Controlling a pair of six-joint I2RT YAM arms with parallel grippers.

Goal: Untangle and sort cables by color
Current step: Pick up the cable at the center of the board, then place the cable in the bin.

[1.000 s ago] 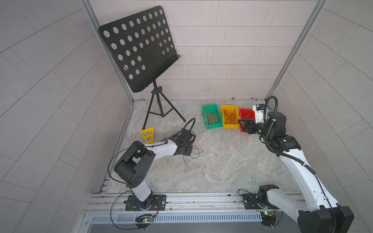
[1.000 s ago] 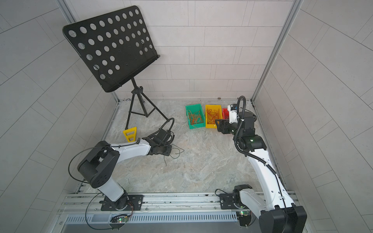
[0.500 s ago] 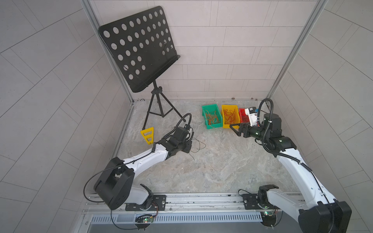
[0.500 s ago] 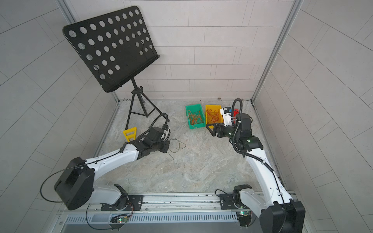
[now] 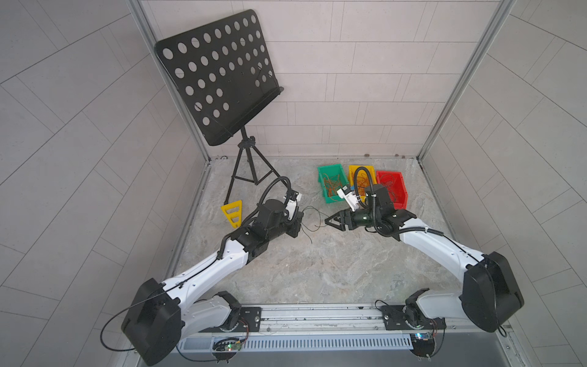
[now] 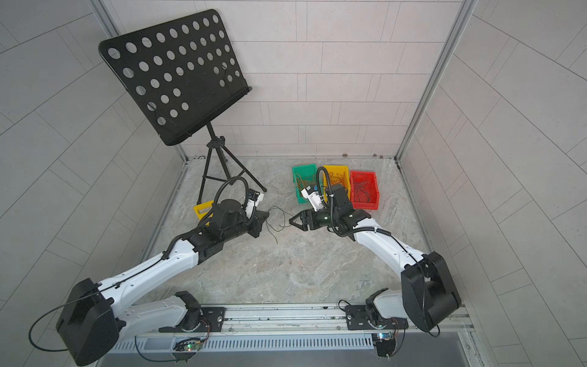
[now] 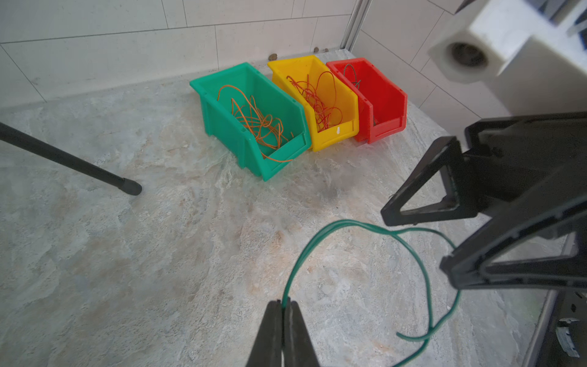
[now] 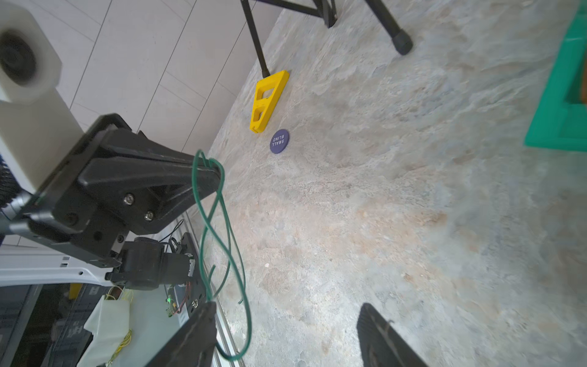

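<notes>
At the far left stands a black perforated music stand, its tripod feet on the marbled counter. Just near of it lies a yellow triangular wedge, and the right wrist view shows a purple disc marked SMALL BLIND just beside that wedge.

Next we come to the left arm, which reaches in from the near left. The left fingers are pressed together on a thin dark green cable, pinching it at their tips. From that pinch the cable springs out to the right in loose loops and curls back on itself. It sits left of centre on the counter, between the two arms. In both top views it reads as a fine dark line, with one tail trailing toward the near side. We cannot tell whether that tail touches the counter.

The right arm comes in from the near right and points left. The right fingers are spread apart and hold nothing. Their tips are very close to the outermost loop of the cable, and we cannot tell whether one of them touches it.

Three bins stand side by side at the far right. The green bin holds orange cables. The yellow bin holds red cables. The red bin holds dark cables.
</notes>
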